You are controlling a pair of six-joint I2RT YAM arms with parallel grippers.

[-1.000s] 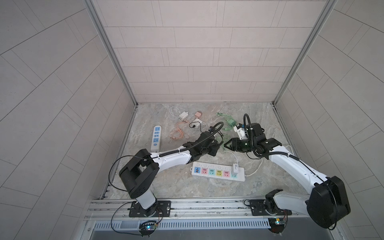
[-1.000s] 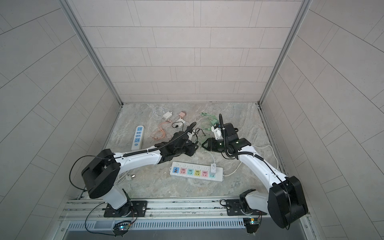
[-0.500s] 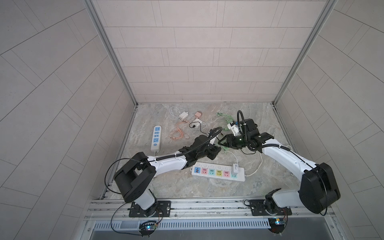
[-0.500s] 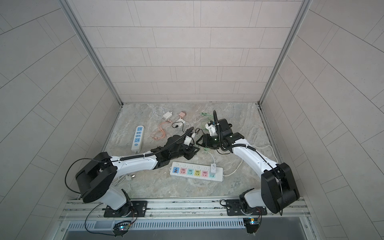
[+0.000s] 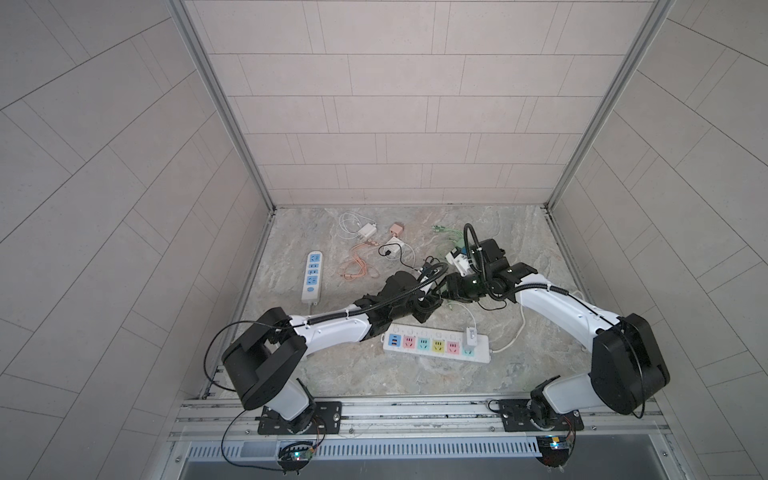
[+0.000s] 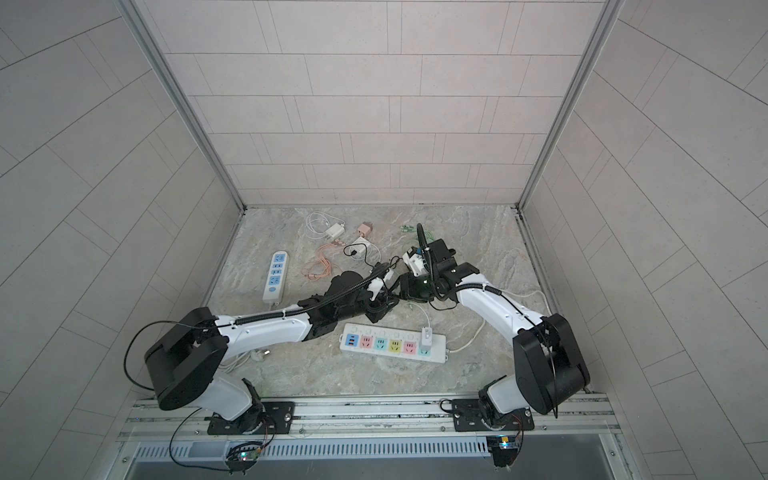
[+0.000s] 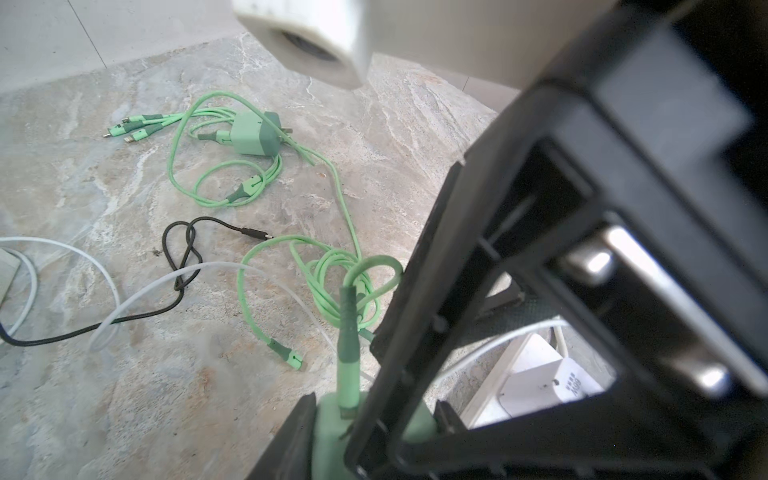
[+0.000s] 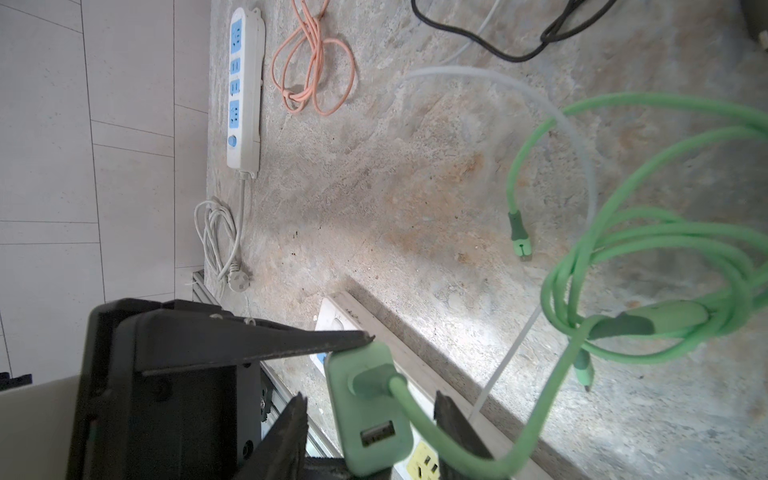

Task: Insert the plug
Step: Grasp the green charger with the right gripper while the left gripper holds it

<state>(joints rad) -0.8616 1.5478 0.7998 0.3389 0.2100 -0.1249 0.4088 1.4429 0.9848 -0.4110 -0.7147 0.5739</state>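
My left gripper (image 7: 370, 415) is shut on a green charger plug (image 7: 330, 424), whose green cable (image 7: 347, 332) rises from it and loops over the floor. In the right wrist view the same plug (image 8: 365, 419) sits between the fingers of my right gripper (image 8: 370, 401), which is open, with a gap on each side. A left finger (image 8: 249, 343) touches the plug's edge. In both top views the two grippers (image 5: 441, 293) (image 6: 395, 294) meet just behind the white power strip (image 5: 434, 345) (image 6: 392, 344) with coloured sockets.
A white adapter (image 5: 470, 336) is plugged into the strip's right end. Farther back lie a blue-socket strip (image 5: 312, 280), an orange cable (image 5: 357, 270), a white charger (image 5: 365, 230), a pink adapter (image 5: 397, 227), a second green charger (image 7: 253, 135) and a black cable (image 7: 183, 249). Tiled walls enclose the floor.
My right gripper has moved left and now straddles the plug held by the left gripper. The left gripper has shifted slightly toward the power strip, still holding the plug.
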